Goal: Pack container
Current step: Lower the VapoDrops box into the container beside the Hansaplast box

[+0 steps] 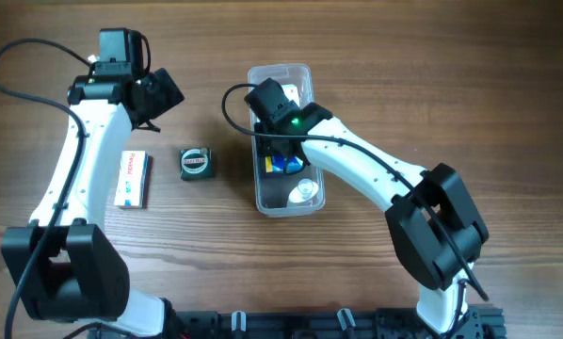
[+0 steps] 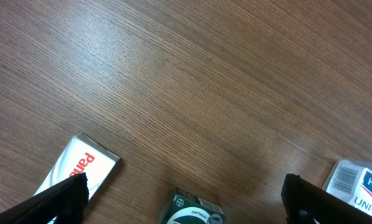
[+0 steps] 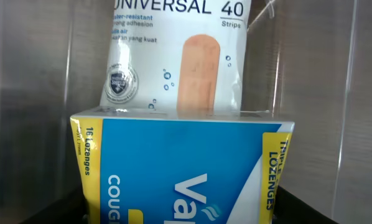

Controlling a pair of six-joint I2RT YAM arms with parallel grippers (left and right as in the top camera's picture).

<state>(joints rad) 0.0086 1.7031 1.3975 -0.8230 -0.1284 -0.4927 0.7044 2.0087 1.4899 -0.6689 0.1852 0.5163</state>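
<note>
The clear container (image 1: 260,193) surrounds the right gripper (image 1: 280,149), which sits inside it clamped on a blue-and-yellow lozenge box (image 3: 180,168), with a plaster-strip packet (image 3: 180,56) just beyond its fingertips. Well apart, the left gripper (image 2: 185,190) hangs spread wide above an ointment tin (image 2: 192,210).

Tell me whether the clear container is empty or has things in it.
Not empty: a blue-and-yellow lozenge box, a white plaster-strips box and a small round clear item are inside the container.
</note>
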